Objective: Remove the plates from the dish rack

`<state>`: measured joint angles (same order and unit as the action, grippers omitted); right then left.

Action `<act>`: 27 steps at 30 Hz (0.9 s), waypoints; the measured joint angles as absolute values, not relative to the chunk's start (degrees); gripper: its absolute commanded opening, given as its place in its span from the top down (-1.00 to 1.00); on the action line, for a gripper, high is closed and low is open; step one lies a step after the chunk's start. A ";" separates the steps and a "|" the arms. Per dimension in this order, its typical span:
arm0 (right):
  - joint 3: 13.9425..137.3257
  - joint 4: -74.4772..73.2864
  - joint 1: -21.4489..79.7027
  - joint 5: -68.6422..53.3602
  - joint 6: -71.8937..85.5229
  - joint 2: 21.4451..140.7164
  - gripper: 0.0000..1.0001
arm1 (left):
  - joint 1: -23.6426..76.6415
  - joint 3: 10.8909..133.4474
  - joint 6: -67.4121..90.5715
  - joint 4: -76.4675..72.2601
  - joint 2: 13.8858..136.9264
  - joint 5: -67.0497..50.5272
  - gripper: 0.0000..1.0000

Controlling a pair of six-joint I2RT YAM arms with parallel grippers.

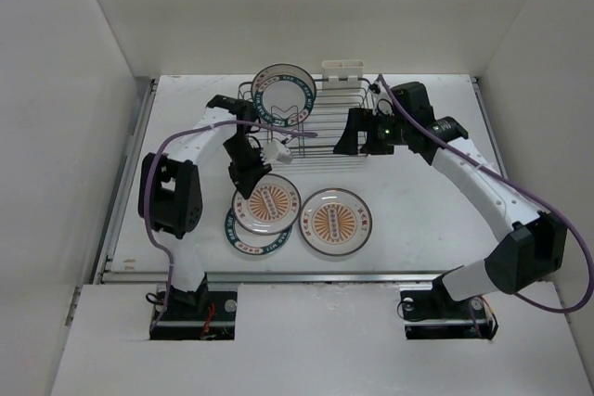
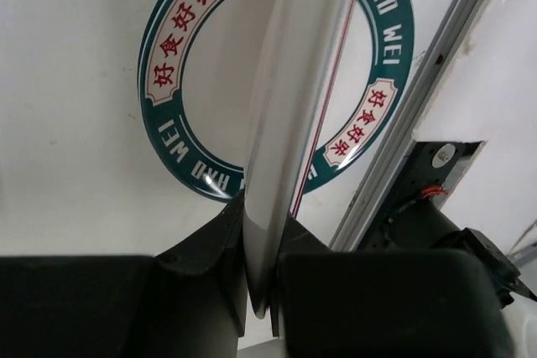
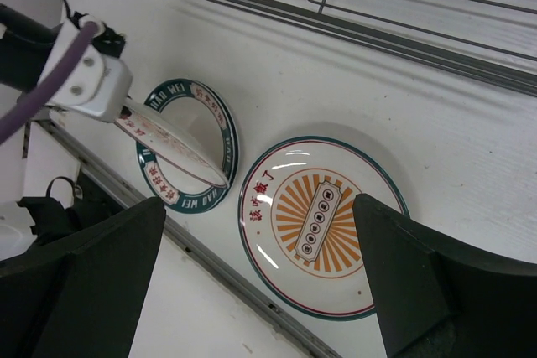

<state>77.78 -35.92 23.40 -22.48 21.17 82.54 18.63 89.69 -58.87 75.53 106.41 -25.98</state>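
The dark wire dish rack [image 1: 325,132] stands at the back of the table, with one teal-rimmed plate [image 1: 283,93] upright in it. My left gripper [image 1: 249,176] is shut on the rim of an orange sunburst plate [image 1: 268,205] and holds it tilted just above a teal-rimmed plate [image 1: 251,236] that lies flat. In the left wrist view the held plate [image 2: 289,106] is edge-on between my jaws [image 2: 262,232], over the teal-rimmed plate [image 2: 176,81]. A second sunburst plate [image 1: 337,221] lies flat to the right. My right gripper [image 1: 357,141] is open and empty at the rack's front right, with that sunburst plate [image 3: 319,224] below it.
A cream plastic holder [image 1: 346,70] is clipped to the rack's back edge. A metal rail [image 1: 297,276] runs along the table's front edge, close to the flat plates. White walls enclose the table at left, right and back. The rack's wires [image 3: 336,14] cross the top of the right wrist view.
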 measured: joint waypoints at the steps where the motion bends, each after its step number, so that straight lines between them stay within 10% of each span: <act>1: 77.54 -35.90 23.46 -22.52 21.17 82.54 -0.98 | 18.74 89.71 -58.89 75.48 107.37 -25.91 1.00; 11: 75.90 -35.55 23.66 -22.57 21.17 82.46 -0.98 | 19.07 89.54 -59.51 77.12 110.39 -23.42 0.88; 27: 75.90 -35.55 23.77 -22.50 21.17 82.46 -0.98 | 21.41 87.11 -59.51 74.83 113.12 -14.79 -0.33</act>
<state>75.90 -35.55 23.77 -22.50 21.17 82.46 21.41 87.11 -59.51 74.83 113.12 -14.79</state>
